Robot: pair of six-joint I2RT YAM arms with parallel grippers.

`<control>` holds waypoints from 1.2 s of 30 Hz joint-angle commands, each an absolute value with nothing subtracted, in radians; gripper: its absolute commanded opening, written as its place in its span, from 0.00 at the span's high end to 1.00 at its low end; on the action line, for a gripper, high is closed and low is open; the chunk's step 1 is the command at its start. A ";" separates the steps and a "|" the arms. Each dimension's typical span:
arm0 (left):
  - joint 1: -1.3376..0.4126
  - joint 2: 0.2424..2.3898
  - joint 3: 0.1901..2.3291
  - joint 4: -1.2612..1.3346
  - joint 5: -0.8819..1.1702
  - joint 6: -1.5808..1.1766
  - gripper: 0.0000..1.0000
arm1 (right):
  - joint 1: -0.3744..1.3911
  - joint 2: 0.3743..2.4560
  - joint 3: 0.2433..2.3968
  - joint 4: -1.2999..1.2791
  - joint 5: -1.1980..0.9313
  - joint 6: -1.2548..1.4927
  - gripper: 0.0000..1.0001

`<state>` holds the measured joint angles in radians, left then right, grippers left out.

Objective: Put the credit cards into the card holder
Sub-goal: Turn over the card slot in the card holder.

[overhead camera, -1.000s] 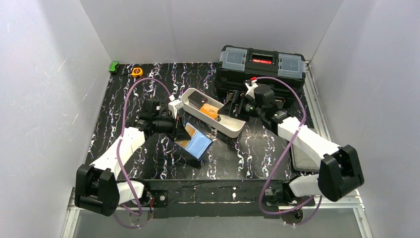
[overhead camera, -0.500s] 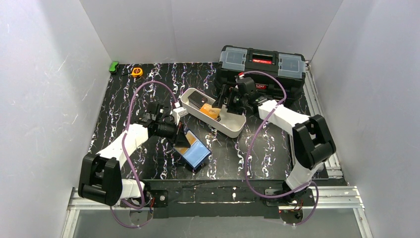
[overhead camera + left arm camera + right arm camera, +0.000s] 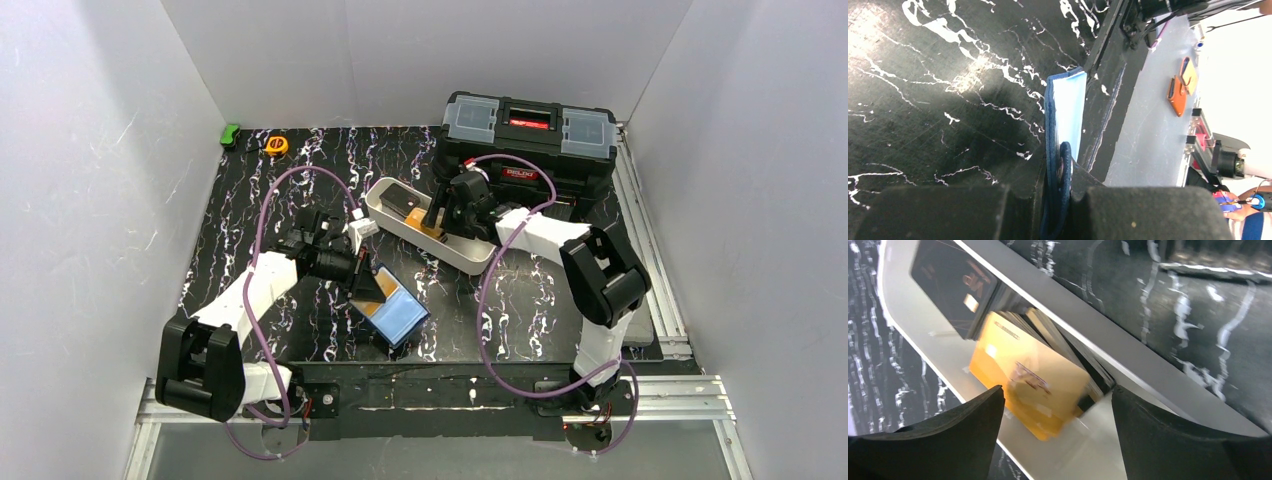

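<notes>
Squareness matters: the right gripper (image 3: 1058, 407), fingers apart over the orange card (image 3: 1028, 382) at centre frame, should straddle one edge cleanly, while the left gripper (image 3: 1058, 197) clamps the card holder (image 3: 1068, 110).

Navy card holder (image 3: 395, 312) is open, pale blue lining up, tilted off the tabletop, toward six o'clock of centre. At its one o'clock, the credit cards (image 3: 1048, 365) lie heaped in the white tray (image 3: 470, 262). The orange-yellow card (image 3: 1030, 377) is on top, with a black card (image 3: 955, 275) at its eleven.
</notes>
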<state>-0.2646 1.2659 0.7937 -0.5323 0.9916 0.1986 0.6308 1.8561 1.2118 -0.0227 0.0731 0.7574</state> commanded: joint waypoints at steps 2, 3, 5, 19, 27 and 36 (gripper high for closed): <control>-0.260 1.234 0.847 -0.527 1.097 0.136 1.00 | 0.626 1.686 1.087 0.027 0.197 0.730 0.12; -0.261 1.234 0.852 -0.519 1.102 0.123 1.00 | 0.626 1.644 1.065 0.028 0.198 0.722 0.11; -0.260 1.232 0.866 -0.497 1.112 0.087 1.00 | 0.634 1.547 1.009 0.057 0.184 0.703 0.06; -0.241 1.263 0.855 -0.015 1.178 -0.462 1.00 | 0.642 1.068 0.602 0.390 -0.606 0.547 0.04; -0.241 1.266 0.842 0.072 1.181 -0.561 1.00 | 0.641 1.122 0.612 0.552 -0.660 0.668 0.07; -0.241 1.303 0.720 0.454 1.215 -0.870 1.00 | 0.642 1.172 0.602 0.815 -0.675 0.827 0.52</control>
<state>-0.2443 1.2900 0.7502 0.2424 1.1641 -0.7025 0.6399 1.1881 0.5926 0.6197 -0.6586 0.7483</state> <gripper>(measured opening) 0.059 0.616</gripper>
